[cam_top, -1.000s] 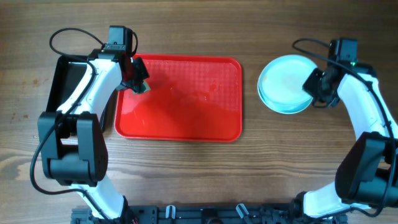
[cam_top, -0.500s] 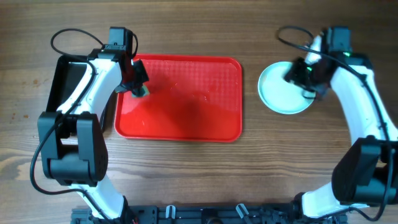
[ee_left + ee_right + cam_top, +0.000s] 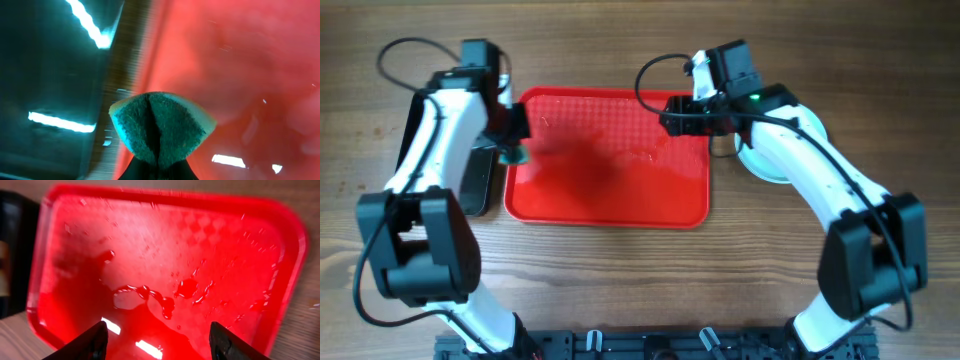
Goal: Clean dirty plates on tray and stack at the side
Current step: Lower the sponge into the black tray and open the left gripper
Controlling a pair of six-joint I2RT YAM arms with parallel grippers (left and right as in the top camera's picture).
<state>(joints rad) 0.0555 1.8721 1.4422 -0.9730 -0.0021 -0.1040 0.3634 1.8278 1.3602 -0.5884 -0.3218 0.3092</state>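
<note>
The red tray (image 3: 610, 160) lies in the middle of the table, its wet surface (image 3: 165, 270) beaded with water and bare of plates. The stacked plates (image 3: 763, 166) sit on the wood to its right, mostly hidden behind my right arm. My right gripper (image 3: 667, 116) hangs over the tray's far right corner, open (image 3: 162, 342) with nothing between its fingers (image 3: 95, 340). My left gripper (image 3: 511, 150) is shut on a green sponge (image 3: 160, 125) at the tray's left rim (image 3: 150, 60).
A glossy black tray (image 3: 470, 185) lies just left of the red one, with a narrow strip of wood (image 3: 122, 75) between them. Cables loop above both arms at the table's far side. Bare wood runs along the front.
My right gripper opened, left the plates and swung left over the red tray's far right corner. My left gripper carried the sponge left to the tray's left rim.
</note>
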